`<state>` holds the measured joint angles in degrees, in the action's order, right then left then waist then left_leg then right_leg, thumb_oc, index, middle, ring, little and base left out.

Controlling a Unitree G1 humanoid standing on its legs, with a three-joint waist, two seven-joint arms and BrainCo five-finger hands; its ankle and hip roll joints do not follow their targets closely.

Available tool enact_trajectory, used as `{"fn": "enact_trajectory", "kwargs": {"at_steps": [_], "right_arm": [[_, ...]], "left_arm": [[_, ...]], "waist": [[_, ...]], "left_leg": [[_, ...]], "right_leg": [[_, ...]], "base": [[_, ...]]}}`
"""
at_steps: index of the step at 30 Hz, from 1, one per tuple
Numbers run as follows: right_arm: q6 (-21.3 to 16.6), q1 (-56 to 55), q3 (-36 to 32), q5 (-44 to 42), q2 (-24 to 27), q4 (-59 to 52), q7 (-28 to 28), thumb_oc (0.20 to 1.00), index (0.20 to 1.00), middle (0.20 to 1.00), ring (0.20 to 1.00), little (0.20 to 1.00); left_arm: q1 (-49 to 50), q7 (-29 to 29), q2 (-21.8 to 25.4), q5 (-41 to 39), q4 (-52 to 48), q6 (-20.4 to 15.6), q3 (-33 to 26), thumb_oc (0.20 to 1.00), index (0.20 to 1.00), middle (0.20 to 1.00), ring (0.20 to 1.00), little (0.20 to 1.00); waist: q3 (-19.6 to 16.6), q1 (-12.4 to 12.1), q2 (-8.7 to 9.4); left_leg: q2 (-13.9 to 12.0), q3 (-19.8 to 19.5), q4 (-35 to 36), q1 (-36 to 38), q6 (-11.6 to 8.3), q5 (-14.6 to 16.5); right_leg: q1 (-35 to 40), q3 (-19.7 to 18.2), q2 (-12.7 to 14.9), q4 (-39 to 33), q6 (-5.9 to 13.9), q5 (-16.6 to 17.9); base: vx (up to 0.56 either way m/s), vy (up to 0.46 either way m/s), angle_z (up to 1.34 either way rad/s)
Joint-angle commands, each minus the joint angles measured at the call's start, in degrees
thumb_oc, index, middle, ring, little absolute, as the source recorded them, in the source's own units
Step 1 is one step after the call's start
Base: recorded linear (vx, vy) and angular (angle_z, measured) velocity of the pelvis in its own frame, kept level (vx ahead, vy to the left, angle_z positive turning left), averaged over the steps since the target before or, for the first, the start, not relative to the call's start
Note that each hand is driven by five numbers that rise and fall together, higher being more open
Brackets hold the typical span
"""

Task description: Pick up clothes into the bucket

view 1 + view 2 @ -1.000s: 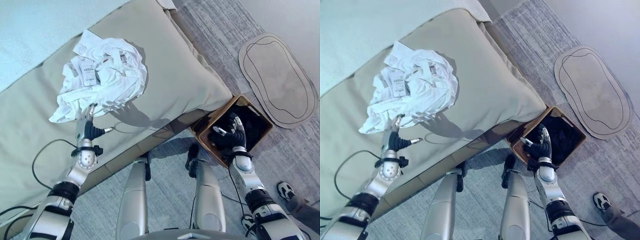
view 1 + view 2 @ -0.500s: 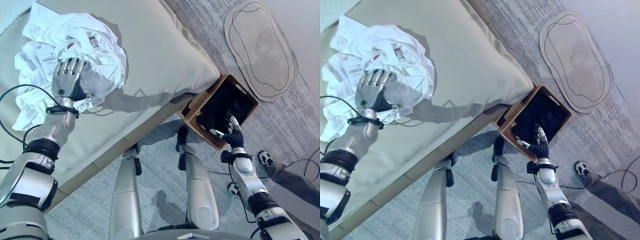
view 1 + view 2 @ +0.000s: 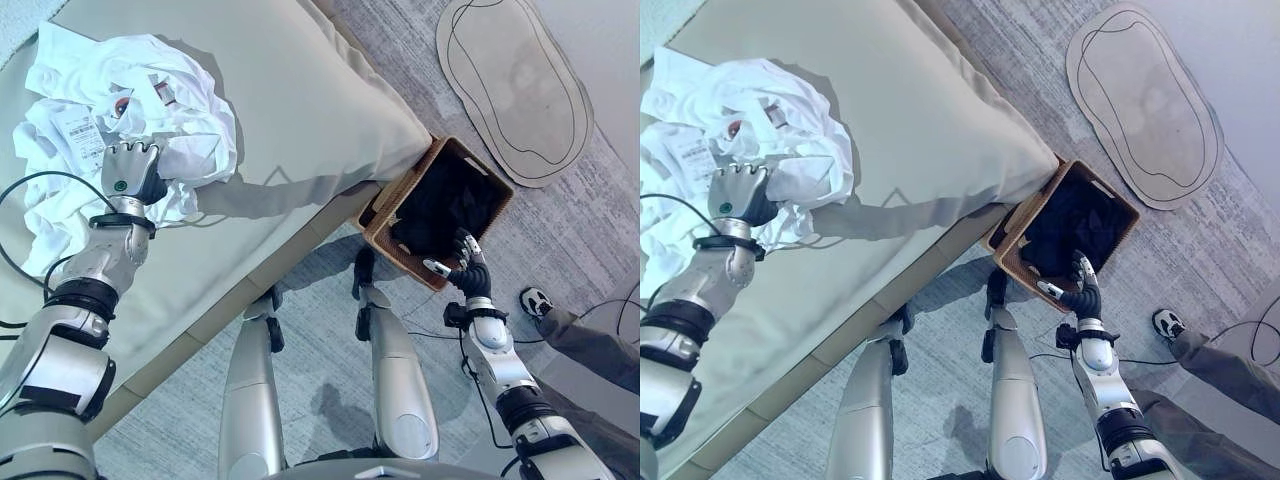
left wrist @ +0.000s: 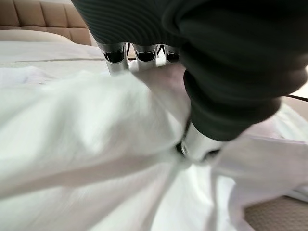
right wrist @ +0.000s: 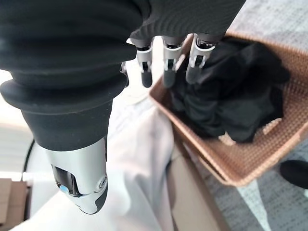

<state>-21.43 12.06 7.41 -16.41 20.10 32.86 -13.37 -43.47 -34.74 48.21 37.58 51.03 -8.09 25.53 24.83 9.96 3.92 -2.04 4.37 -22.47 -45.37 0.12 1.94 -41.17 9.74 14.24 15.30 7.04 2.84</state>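
Note:
A crumpled pile of white clothes (image 3: 170,100) with paper tags lies on the beige bed (image 3: 320,110). My left hand (image 3: 128,172) rests on the near side of the pile, its fingers curled down into the cloth. In the left wrist view its thumb (image 4: 199,144) pinches a fold of the white cloth (image 4: 96,144). A brown woven basket (image 3: 385,245) stands on the floor by the bed's corner, holding dark clothes (image 3: 445,200). My right hand (image 3: 466,272) hovers at the basket's near rim with relaxed fingers (image 5: 166,67), holding nothing.
An oval beige mat (image 3: 515,85) lies on the grey carpet beyond the basket. A person's shoe (image 3: 533,300) and trouser leg (image 3: 590,340) are at the right, close to my right arm. The bed's edge runs between the two hands.
My left hand's fingers went from lying straight on the white pile to curling into it. The view has shifted. The right hand stays by the basket's rim.

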Motion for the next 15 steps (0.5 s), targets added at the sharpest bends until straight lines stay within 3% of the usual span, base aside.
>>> {"fn": "enact_trajectory", "kwargs": {"at_steps": [1, 8, 15], "right_arm": [[-2.4, -3.4, -2.6, -0.6, 1.9, -0.8, 0.2, 1.000, 1.000, 1.000, 1.000, 1.000], [-1.6, -3.9, -2.7, 0.3, 0.9, 0.0, -0.1, 1.000, 1.000, 1.000, 1.000, 1.000], [-0.8, -5.4, -4.8, 1.1, 0.3, 2.6, -0.1, 1.000, 1.000, 1.000, 1.000, 1.000]], "left_arm": [[4.8, -0.1, -1.2, 0.9, -1.2, -1.3, -4.6, 0.200, 0.200, 0.200, 0.200, 0.200], [12.4, 0.3, -4.4, -2.8, -5.4, -3.9, -8.9, 0.200, 0.200, 0.200, 0.200, 0.200], [22.9, 3.4, -5.9, -4.7, -26.3, -10.3, -14.5, 0.200, 0.200, 0.200, 0.200, 0.200]], "waist": [[-3.8, 0.2, -1.75], [-5.2, -0.9, -2.15], [-6.7, -3.3, -2.60]], "left_leg": [[-0.1, -0.3, -2.0, -1.0, -0.70, 1.8], [-0.3, -0.4, -0.6, 4.5, -0.82, 2.0], [0.0, -1.4, 2.4, 11.6, -1.13, 2.1]], "right_leg": [[3.3, -2.7, 3.6, -3.3, 4.36, 3.4], [8.3, -2.0, 3.4, -4.0, 4.13, 2.9], [15.5, -0.5, 3.6, -5.6, 4.04, 2.2]], "base": [[0.03, -0.045, 0.00], [0.04, -0.045, 0.00], [0.05, -0.059, 0.02]]}}
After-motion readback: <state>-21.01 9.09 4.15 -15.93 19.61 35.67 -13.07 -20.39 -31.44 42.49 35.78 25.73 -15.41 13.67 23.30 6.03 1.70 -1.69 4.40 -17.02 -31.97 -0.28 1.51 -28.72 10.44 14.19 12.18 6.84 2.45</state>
